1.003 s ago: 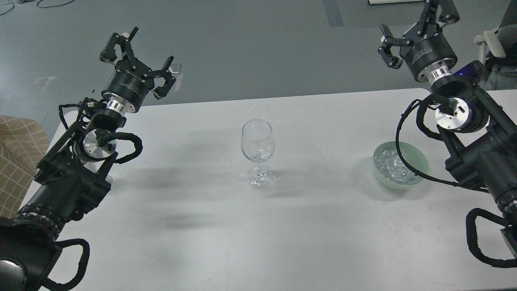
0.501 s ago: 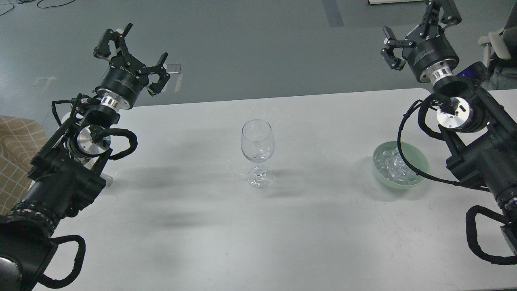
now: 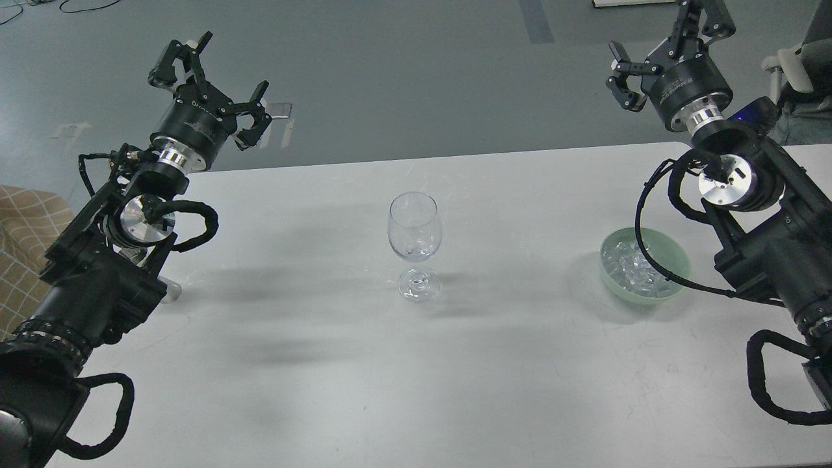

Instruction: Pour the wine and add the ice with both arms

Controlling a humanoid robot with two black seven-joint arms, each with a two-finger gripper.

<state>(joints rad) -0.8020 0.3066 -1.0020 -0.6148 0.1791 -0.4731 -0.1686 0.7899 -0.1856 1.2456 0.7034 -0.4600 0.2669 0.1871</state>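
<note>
A clear stemmed wine glass (image 3: 415, 244) stands upright and empty at the middle of the white table (image 3: 416, 364). A pale green bowl (image 3: 676, 257) at the right holds several clear ice cubes (image 3: 634, 266). My left gripper (image 3: 207, 83) is open and empty, raised past the table's far left edge. My right gripper (image 3: 669, 39) is open and empty, raised past the far right edge, above and behind the bowl. A black cable of the right arm crosses over the bowl. No wine bottle is in view.
A small clear object (image 3: 170, 287) lies by the left arm, mostly hidden behind it. A tan checked cushion (image 3: 26, 240) is at the left edge. A chair (image 3: 796, 71) stands at the far right. Grey floor lies beyond the table.
My left arm has barely moved, its gripper shifting only slightly up and to the left. My right gripper has shifted only slightly. Glass and bowl have not moved.
</note>
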